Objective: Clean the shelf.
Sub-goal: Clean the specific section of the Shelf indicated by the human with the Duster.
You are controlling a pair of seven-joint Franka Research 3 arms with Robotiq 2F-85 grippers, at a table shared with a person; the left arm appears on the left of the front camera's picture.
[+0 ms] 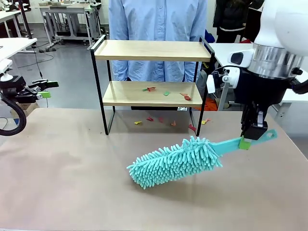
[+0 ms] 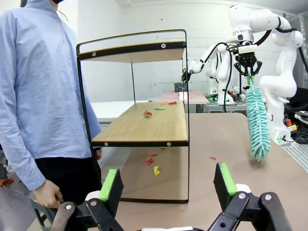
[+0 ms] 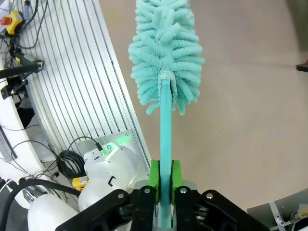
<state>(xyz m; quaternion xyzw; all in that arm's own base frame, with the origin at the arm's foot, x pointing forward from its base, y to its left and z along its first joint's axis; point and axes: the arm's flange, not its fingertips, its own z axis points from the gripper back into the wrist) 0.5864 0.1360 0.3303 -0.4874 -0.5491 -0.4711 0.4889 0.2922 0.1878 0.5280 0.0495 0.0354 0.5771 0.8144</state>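
Upon the beige tabletop (image 1: 62, 187) stood a black-framed wooden shelf (image 1: 151, 50); my right fingers (image 3: 154, 176) clamped a fluffy teal duster (image 1: 175, 162), left fingers (image 2: 111, 188) gaped wide.

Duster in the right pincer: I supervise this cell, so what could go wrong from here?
The right pincer grips the duster near its thin handle's middle, so the head might twist or slip when pressed against the shelf.
The shelf stands on thin legs with the person close behind; a hard push could shove it towards them.
Sweeping the scraps off the lower board may only add to those on the table.
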